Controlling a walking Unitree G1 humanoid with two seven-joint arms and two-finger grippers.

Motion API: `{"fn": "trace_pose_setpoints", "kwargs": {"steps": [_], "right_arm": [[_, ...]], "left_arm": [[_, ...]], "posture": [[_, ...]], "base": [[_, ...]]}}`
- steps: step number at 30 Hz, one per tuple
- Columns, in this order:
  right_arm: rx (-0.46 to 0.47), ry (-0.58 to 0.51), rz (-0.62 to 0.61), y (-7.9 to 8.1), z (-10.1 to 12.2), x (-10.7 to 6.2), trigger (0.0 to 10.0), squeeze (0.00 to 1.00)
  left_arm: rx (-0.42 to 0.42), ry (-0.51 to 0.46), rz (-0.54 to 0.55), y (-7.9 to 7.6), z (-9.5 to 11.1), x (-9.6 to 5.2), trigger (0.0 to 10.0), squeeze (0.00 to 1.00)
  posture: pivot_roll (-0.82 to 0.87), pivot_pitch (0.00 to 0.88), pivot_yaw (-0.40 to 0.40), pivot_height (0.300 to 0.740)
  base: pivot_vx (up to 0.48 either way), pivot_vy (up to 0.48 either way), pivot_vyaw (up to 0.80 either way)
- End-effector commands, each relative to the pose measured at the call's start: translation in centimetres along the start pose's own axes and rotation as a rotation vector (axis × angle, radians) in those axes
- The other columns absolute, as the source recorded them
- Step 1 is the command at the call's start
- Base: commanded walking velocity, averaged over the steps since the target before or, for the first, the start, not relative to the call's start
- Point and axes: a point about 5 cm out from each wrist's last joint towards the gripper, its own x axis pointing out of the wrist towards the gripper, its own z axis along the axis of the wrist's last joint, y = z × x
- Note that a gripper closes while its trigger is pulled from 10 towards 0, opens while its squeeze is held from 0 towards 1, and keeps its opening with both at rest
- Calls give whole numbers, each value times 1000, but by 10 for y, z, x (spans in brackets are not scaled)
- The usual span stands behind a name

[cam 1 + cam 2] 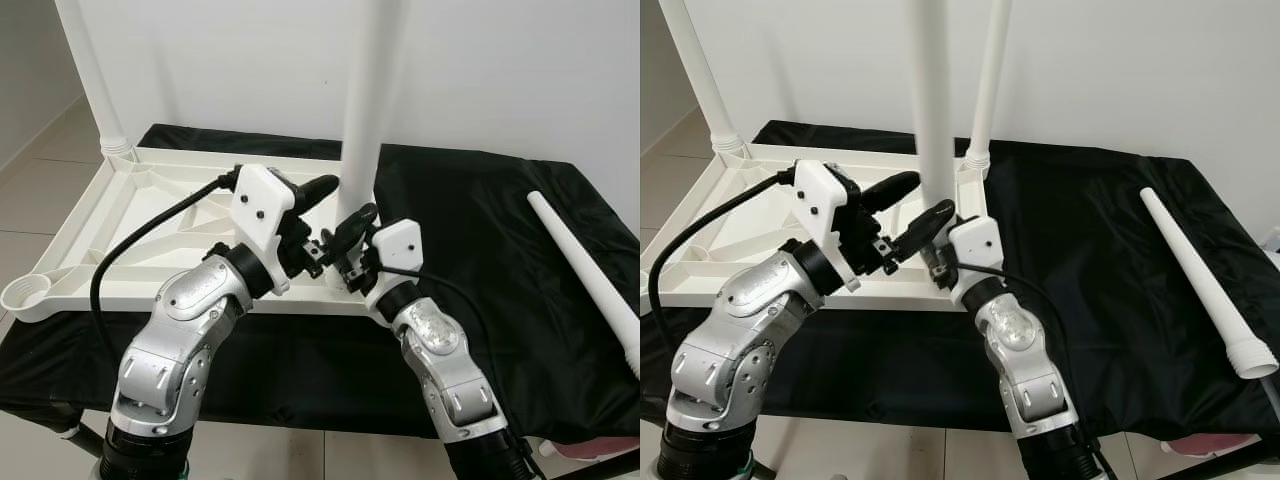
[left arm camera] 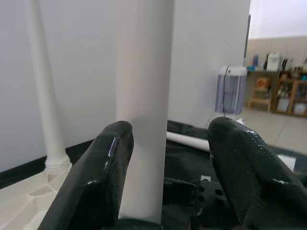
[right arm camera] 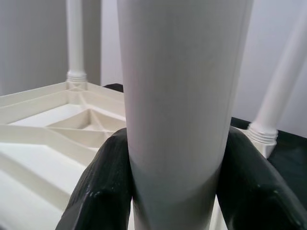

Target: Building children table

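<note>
The white tabletop [image 1: 150,200] lies upside down on a black cloth [image 1: 480,230]. A white leg [image 1: 365,100] is held upright in the air. My right gripper [image 1: 350,235] is shut on the foot of this leg, with a finger pressed on each side in the right wrist view [image 3: 175,158]. My left gripper [image 1: 902,190] reaches in from the left a little higher up. It is open, and the leg [image 2: 144,96] rises between its spread fingers [image 2: 240,163], close to one finger and clear of the other.
Two more legs stand upright at the far left corner [image 1: 95,80] and the far right corner [image 1: 985,90]. A loose leg [image 1: 590,270] lies on the cloth to the right. The near left corner socket [image 1: 25,295] holds no leg. A white wall is behind.
</note>
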Motion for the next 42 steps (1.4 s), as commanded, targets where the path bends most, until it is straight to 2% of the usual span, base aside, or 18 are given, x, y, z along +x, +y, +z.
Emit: {"fn": "trace_pose_setpoints", "kwargs": {"steps": [1,3,5,6,8,11,12,15,17,19,23,27,31,42], "right_arm": [[3,19,-56,-13,-1,0,10000,0],[-1,23,-70,-17,-1,-1,10000,0],[-6,24,-86,-26,2,-6,10000,0],[-6,24,-86,-26,2,-6,10000,0],[-2,24,-104,-34,4,-14,10000,0],[2,23,-121,-39,6,-20,10000,0],[7,23,-137,-41,7,-26,10000,0],[20,32,-173,-42,8,-42,10000,0],[24,36,-177,-42,8,-45,10000,0],[30,55,-183,-40,6,-52,10000,0],[22,90,-191,-41,-1,-58,10000,0],[19,91,-193,-42,-1,-57,10000,0],[21,70,-179,-44,3,-44,10000,0],[41,80,-166,-41,2,-40,10000,0]], "left_arm": [[-48,-7,50,10,1,-4,10000,0],[-60,2,77,16,-1,-5,10000,0],[23,144,163,32,-18,-11,10000,0],[23,144,163,32,-18,-11,10000,0],[121,316,235,47,-41,-22,10000,0],[130,373,280,52,-52,-29,10000,0],[121,398,339,57,-60,-35,10000,0],[77,382,509,57,-77,-55,10000,0],[59,377,544,56,-81,-59,10000,0],[44,374,628,52,-90,-70,10000,0],[106,419,729,47,-106,-86,10000,0],[110,416,765,47,-108,-88,10000,0],[181,379,774,51,-104,-80,10000,0],[229,352,771,53,-100,-75,10000,0]], "posture": [[73,38,-75,740],[73,38,-75,740],[68,39,-76,740],[68,39,-76,740],[64,40,-73,740],[56,41,-69,740],[50,41,-63,740],[40,43,-57,740],[40,43,-57,740],[36,46,-56,740],[34,53,-62,740],[37,53,-66,740],[54,55,-76,740],[66,63,-74,740]], "base": [[0,0,0],[0,0,0],[0,0,0],[0,0,0],[0,0,0],[0,0,0],[0,0,0],[0,0,0],[0,0,0],[0,0,0],[0,0,0],[0,0,0],[0,0,0],[0,0,0]]}}
